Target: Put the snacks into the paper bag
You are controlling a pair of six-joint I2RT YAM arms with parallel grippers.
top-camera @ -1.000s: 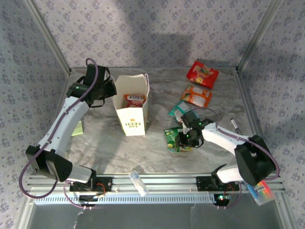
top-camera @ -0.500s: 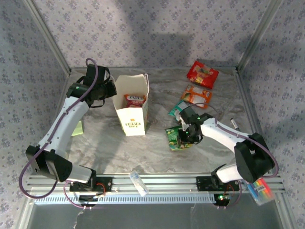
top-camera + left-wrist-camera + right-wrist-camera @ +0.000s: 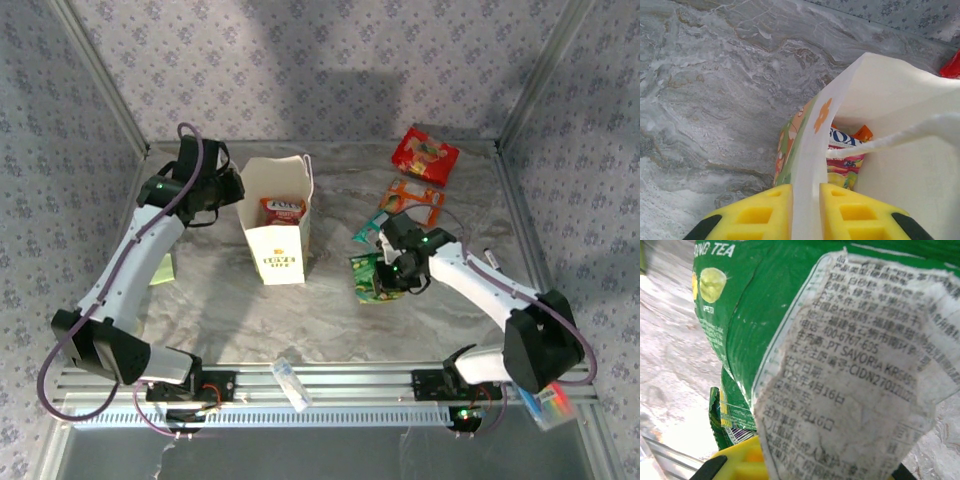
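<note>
The right gripper (image 3: pixel 390 272) is, as far as the crowded wrist view tells, pinching the green tea snack packet (image 3: pixel 366 280) just right of the paper bag (image 3: pixel 280 250). The bag's open mouth is facing up, with the left gripper (image 3: pixel 230 190) clamping its rim.

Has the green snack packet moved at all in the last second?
Yes. The green foil snack packet, held in the right end effector, has shifted slightly away from the aluminium rail at the near table edge, toward the teal foil packet.
</note>
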